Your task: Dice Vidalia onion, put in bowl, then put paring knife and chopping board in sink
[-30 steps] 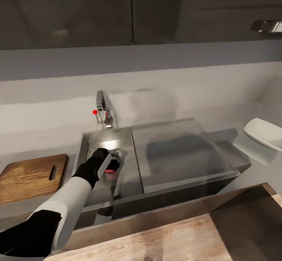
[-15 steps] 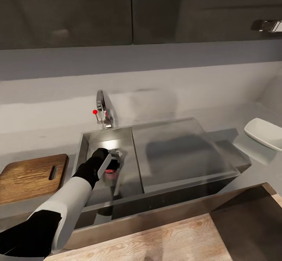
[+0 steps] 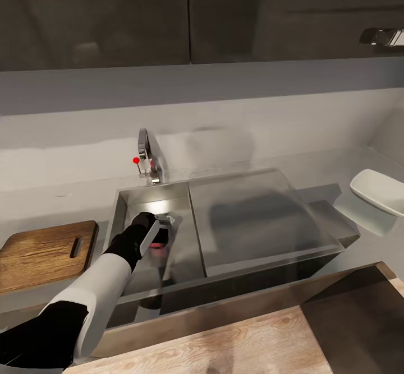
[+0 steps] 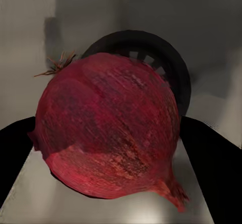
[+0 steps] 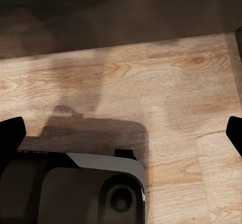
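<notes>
Just one onion — between two left pincer fingers.

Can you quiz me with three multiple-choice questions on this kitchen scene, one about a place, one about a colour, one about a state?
1. Where is the onion?
A. on the chopping board
B. in the sink basin, by the drain
C. in the bowl

2. What colour is the faucet's small knob?
A. red
B. blue
C. black

3. How does the left gripper stand to the onion?
A. far above it
B. its jaws on either side of it
C. holding the knife instead

Answers: 1 B, the left wrist view shows it on the sink floor by the round drain. 2 A, the knob is red in the head view. 3 B, a dark jaw flanks each side of the onion.
</notes>
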